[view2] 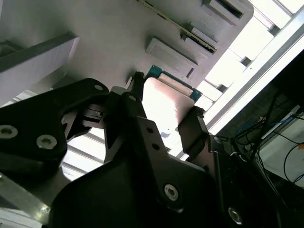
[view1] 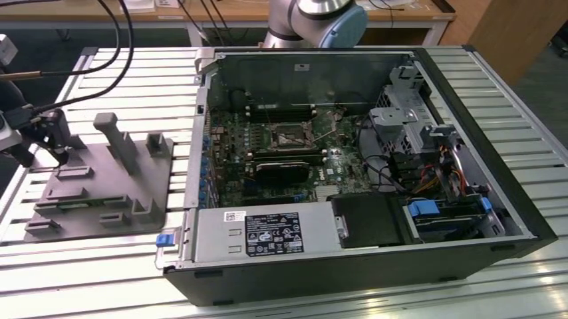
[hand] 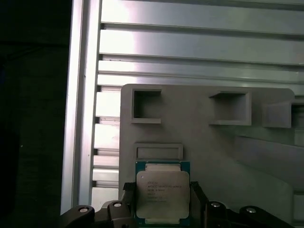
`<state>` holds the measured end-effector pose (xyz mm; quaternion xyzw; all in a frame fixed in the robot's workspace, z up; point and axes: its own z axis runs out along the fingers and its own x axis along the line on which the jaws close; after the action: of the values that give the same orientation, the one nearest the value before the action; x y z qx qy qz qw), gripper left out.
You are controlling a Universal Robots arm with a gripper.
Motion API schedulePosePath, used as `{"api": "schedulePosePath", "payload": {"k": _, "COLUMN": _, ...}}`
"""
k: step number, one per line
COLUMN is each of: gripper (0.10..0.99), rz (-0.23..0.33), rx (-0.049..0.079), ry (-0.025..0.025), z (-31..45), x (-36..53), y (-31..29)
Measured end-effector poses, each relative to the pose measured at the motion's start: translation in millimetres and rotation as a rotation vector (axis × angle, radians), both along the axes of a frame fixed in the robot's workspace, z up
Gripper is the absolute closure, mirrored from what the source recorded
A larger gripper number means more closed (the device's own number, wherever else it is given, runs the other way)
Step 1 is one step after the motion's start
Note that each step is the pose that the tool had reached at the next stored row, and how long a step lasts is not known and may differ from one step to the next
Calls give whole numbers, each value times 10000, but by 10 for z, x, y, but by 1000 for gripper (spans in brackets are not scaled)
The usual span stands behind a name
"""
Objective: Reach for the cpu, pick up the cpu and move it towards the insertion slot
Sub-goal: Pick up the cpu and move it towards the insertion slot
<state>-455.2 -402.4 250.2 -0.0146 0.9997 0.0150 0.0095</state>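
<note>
Slatted metal table [view1: 151, 73] carried one grey fixture [view1: 106, 193] at the exterior view's left, just beside one open computer case [view1: 302, 80]. One insertion slot [view1: 288, 136] lay uncovered on the green board inside, well apart from the gripper [hand: 161, 187]. Gripper was raised above the fixture's corner. Jaws were closed to chip width, two fingers [hand: 194, 197] against opposite edges of the one cpu [hand: 163, 197]. Cpu was held above the fixture, seen between the fingers in both wrist views
</note>
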Motion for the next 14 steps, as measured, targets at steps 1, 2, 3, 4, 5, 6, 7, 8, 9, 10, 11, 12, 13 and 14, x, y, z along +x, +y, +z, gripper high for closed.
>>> {"api": "schedulePosePath", "payload": {"k": 1, "gripper": 545, "rz": 0, "rx": 1, "ry": 0, "z": 20, "x": 0, "y": 0}}
{"api": "schedulePosePath", "payload": {"k": 2, "gripper": 545, "rz": 0, "rx": 0, "ry": 1, "z": 40, "x": 0, "y": 0}}
{"api": "schedulePosePath", "payload": {"k": 3, "gripper": 545, "rz": 0, "rx": 0, "ry": 1, "z": 60, "x": 0, "y": 0}}
{"api": "schedulePosePath", "payload": {"k": 4, "gripper": 545, "rz": 0, "rx": 1, "ry": 0, "z": 79, "x": 0, "y": 0}}
{"api": "schedulePosePath", "payload": {"k": 5, "gripper": 545, "rz": 0, "rx": 0, "ry": 1, "z": 97, "x": 0, "y": 0}}
{"api": "schedulePosePath", "payload": {"k": 6, "gripper": 545, "rz": 0, "rx": 1, "ry": -1, "z": 113, "x": 0, "y": 0}}
{"api": "schedulePosePath", "payload": {"k": 7, "gripper": 545, "rz": 0, "rx": 1, "ry": 1, "z": 130, "x": 0, "y": 0}}
{"api": "schedulePosePath", "payload": {"k": 8, "gripper": 545, "rz": 0, "rx": 0, "ry": 0, "z": 148, "x": 0, "y": 0}}
{"api": "schedulePosePath", "payload": {"k": 9, "gripper": 545, "rz": 0, "rx": 0, "ry": 0, "z": 166, "x": 0, "y": 0}}
{"api": "schedulePosePath", "payload": {"k": 10, "gripper": 545, "rz": 0, "rx": 1, "ry": 0, "z": 183, "x": 0, "y": 0}}
{"api": "schedulePosePath", "payload": {"k": 11, "gripper": 545, "rz": 0, "rx": 1, "ry": 0, "z": 198, "x": 0, "y": 0}}
{"api": "schedulePosePath", "payload": {"k": 12, "gripper": 545, "rz": 0, "rx": 1, "ry": -1, "z": 214, "x": 0, "y": 0}}
{"api": "schedulePosePath", "payload": {"k": 13, "gripper": 545, "rz": -1, "rx": 1, "ry": -1, "z": 231, "x": 0, "y": 0}}
{"api": "schedulePosePath", "payload": {"k": 14, "gripper": 545, "rz": 0, "rx": 1, "ry": 0, "z": 248, "x": 0, "y": 0}}
